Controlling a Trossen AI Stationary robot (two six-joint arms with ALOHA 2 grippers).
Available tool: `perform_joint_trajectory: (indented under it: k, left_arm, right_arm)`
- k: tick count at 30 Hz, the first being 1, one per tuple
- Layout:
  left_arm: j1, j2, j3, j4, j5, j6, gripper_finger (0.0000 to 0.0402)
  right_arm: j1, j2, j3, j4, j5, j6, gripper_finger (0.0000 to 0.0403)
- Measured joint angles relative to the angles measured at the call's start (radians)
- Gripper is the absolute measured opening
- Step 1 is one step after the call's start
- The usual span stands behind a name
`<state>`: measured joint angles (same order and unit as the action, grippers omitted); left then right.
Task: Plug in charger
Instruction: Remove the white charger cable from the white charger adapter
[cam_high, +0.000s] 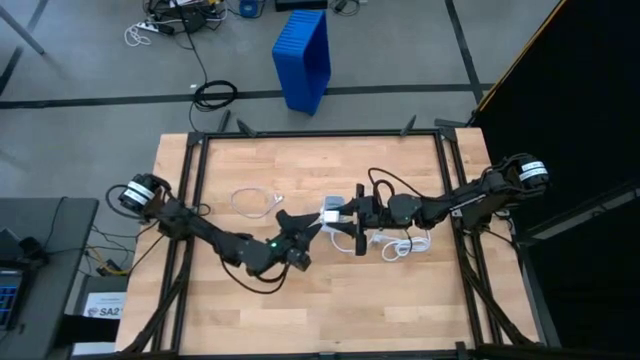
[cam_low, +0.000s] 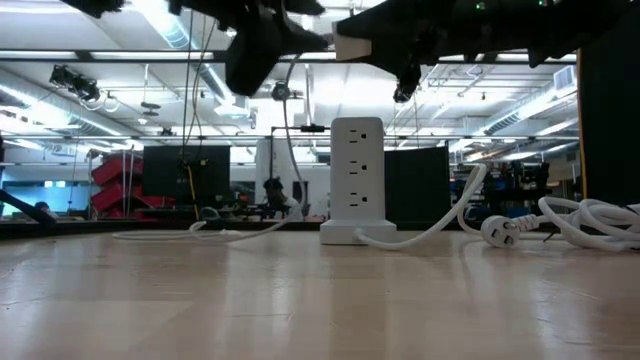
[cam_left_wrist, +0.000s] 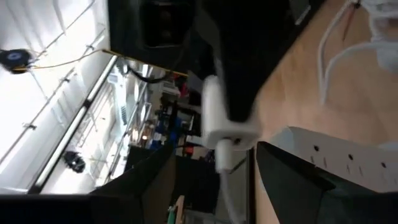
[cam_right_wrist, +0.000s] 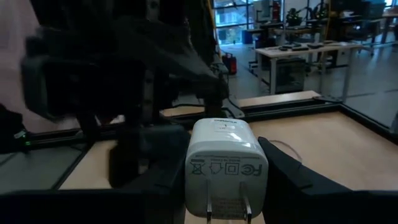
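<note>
Between the closed jaws of the right gripper (cam_right_wrist: 225, 186) the charger (cam_right_wrist: 225, 163) is held, prongs toward its palm; the left gripper (cam_high: 318, 228), open, holds nothing. The carrying step is judged in hand; next, the left gripper must close at the charger's other end.

Robotics lab or workshop: beyond the wooden table (cam_high: 230, 310), workbenches (cam_right_wrist: 298, 53), ceiling strip lights (cam_low: 60, 55), red machinery (cam_low: 115, 180).
</note>
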<state>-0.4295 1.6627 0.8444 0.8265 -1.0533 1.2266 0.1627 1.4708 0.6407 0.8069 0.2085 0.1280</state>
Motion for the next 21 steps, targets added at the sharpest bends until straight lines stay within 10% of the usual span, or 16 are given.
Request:
perform_joint_trajectory:
  k: [21]
  left_arm:
    - [0.017,-0.001,0.0,-0.022,0.025,-0.028,0.001]
  right_arm:
    - [0.0,-0.001,0.001,-0.007,-0.011,0.014,0.0113]
